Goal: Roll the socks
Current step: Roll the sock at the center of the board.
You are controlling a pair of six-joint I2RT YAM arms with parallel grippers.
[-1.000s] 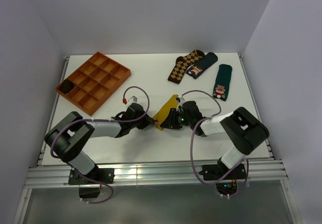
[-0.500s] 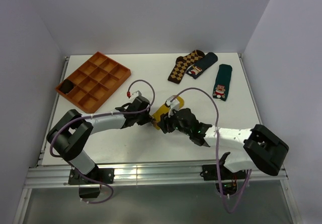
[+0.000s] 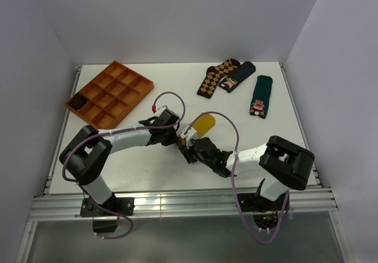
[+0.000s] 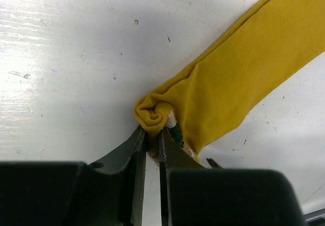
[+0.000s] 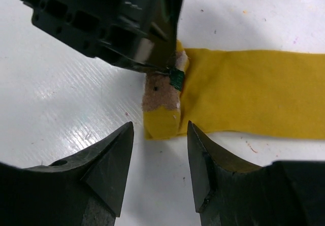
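The left gripper (image 4: 154,134) pinched the mustard-yellow sock (image 4: 238,73) at its rolled end (a tight curl); the right gripper (image 5: 159,134), fingers (image 5: 109,170) spread, sat just beside it.

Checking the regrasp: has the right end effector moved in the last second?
Yes. From above, the right end effector turned almost in place, open beside the yellow sock.

A: Where are you looking from?
B: Your top view looks down from above on the whole table (image 3: 177,85). Your wrist views sit close, both on the rolled end of the sock (image 4: 238,68).
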